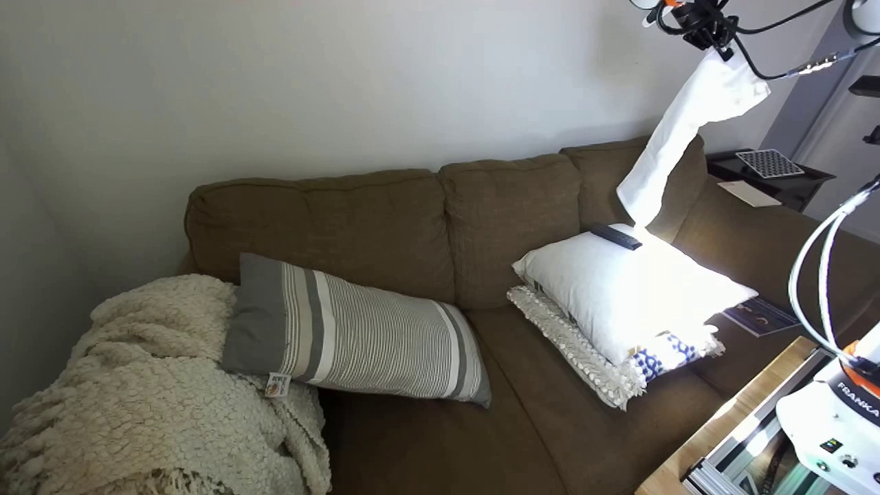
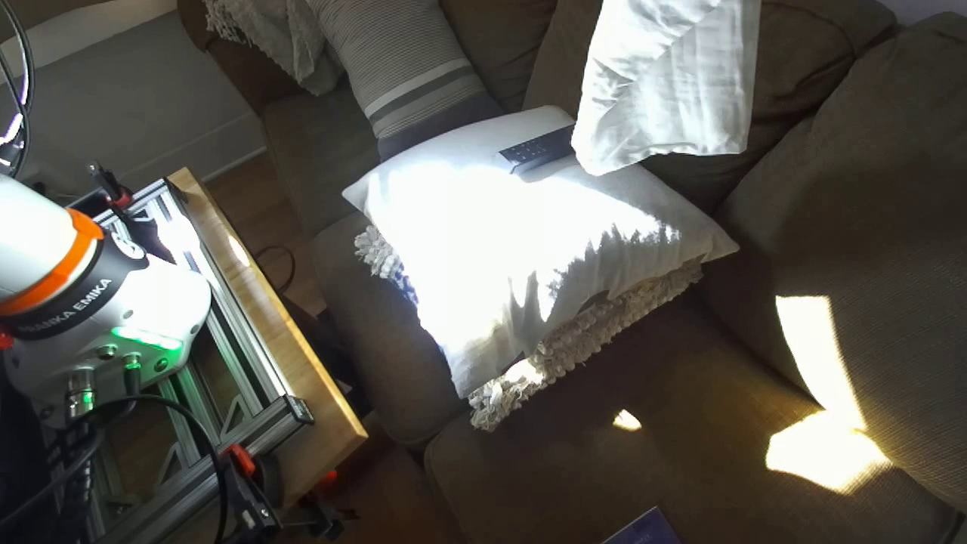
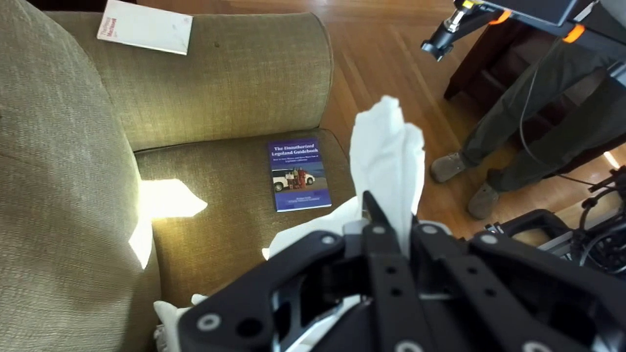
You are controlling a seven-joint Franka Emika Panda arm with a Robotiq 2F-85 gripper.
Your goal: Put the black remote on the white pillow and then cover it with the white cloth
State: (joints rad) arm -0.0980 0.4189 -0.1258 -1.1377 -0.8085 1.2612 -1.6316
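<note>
My jaws are pinched closed on the white cloth (image 1: 667, 151), a fold of it standing out past them in the wrist view while the rest hangs limp above the sofa (image 1: 447, 447). The black remote (image 1: 617, 236) lies on the plump white pillow (image 1: 584, 282), near the edge toward the sofa's back. In an exterior view the cloth's lower end (image 2: 665, 121) passes in front of one end of the remote; whether the two touch I cannot tell.

The clearest writing I see is on the blue book (image 3: 299, 175) lying on the seat: "The Unauthorized Legoland Guidebook", above a photo of a white car and people; its smaller lines are blurred. A pale book (image 3: 146, 27) on the sofa's arm carries red lettering I cannot read for certain. My own base (image 2: 166, 302) says "FRANKA EMIKA" on its dark band. A little white tag (image 1: 278, 385) hangs from the striped pillow (image 1: 385, 337), its print too small to make out.

Under the white pillow sits a fringed cushion (image 1: 677, 350) with blue marks. The striped pillow lies tilted, its grey end against the cream blanket (image 1: 151, 371). Bright light washes out part of the white pillow, and in the wrist view a person's legs (image 3: 513, 112) stand on the wooden floor (image 3: 371, 54) beyond the sofa
</note>
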